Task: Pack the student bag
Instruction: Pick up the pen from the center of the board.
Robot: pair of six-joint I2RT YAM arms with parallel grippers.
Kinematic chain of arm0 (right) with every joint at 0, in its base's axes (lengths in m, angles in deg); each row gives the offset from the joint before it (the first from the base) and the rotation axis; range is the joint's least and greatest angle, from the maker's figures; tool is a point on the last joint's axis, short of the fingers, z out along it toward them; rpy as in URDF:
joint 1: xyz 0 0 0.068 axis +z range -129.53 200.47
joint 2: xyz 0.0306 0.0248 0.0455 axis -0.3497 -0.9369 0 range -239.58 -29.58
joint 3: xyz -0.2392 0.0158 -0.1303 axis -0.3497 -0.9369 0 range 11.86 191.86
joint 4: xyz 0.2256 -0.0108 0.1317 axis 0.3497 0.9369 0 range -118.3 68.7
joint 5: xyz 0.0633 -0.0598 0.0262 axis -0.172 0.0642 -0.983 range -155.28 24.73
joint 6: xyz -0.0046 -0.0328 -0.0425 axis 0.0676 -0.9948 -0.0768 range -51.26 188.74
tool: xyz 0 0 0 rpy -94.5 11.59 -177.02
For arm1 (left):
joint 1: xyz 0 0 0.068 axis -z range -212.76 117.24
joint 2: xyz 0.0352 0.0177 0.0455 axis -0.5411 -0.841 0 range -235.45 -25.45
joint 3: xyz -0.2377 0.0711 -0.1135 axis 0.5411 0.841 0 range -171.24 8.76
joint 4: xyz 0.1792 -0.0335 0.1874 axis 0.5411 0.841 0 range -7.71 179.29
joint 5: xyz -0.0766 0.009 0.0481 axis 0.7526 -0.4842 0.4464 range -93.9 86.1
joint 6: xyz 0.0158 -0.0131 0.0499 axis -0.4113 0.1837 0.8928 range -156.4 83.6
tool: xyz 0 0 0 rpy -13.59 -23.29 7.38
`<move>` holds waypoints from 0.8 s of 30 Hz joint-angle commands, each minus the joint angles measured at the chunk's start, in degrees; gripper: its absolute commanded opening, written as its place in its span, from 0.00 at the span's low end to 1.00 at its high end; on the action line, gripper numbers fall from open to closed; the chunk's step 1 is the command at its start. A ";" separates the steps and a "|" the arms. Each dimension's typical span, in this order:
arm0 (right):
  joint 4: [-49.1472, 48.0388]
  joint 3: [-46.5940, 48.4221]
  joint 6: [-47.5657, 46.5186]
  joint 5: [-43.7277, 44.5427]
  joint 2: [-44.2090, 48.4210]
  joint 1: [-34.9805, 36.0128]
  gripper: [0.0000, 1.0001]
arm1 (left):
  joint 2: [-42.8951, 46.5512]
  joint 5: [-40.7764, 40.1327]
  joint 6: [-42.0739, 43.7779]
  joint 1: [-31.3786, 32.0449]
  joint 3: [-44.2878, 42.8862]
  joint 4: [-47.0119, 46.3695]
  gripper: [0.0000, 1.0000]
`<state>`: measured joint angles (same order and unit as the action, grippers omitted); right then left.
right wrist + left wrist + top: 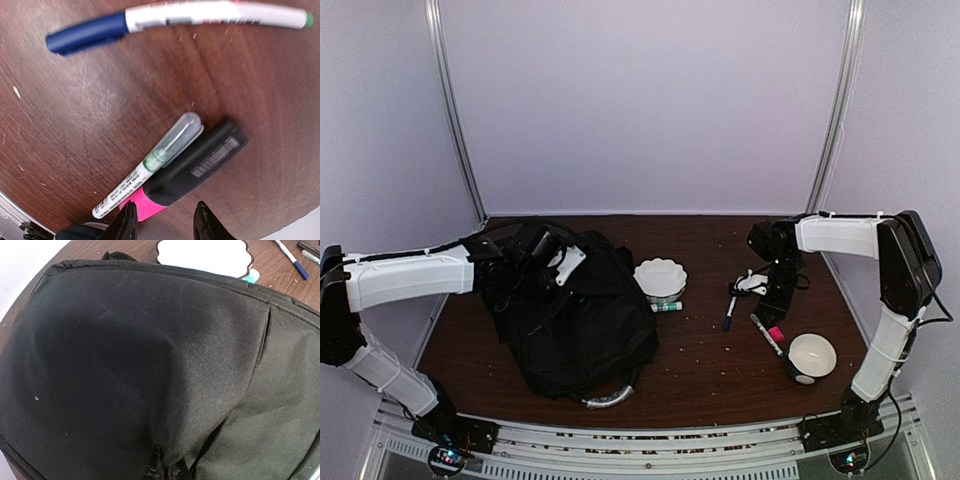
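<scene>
The student bag (575, 320), a large black backpack with a silvery handle (608, 398), lies on the left of the table. Its fabric fills the left wrist view (150, 365). My left gripper (545, 255) is over the bag's far left part. Its fingertips (155, 467) show close together, pinching a fold of the fabric. My right gripper (775, 288) is open and low over the table; its fingertips (127, 220) stand on either side of the pink end of a black-and-pink highlighter (200, 160). A green pen with a clear cap (155, 160) lies against the highlighter. A blue-capped marker (175, 20) lies beyond them.
A white scalloped bowl (660, 278) stands just right of the bag, with a green-capped marker (667, 307) beside it. A round white cup (811, 355) stands at the front right, near the highlighter and pen (768, 335). The blue marker (730, 310) lies mid-table.
</scene>
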<state>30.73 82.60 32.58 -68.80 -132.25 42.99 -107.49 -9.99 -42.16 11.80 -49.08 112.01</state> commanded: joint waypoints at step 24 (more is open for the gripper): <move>-0.92 -3.59 4.67 3.16 -3.41 -0.46 0.46 | -0.65 2.48 -1.01 -0.35 1.09 -3.97 0.00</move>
<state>30.25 80.17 36.19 -66.09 -134.55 42.95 -107.47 -9.82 -42.33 11.80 -48.67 111.37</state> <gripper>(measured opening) 0.459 0.014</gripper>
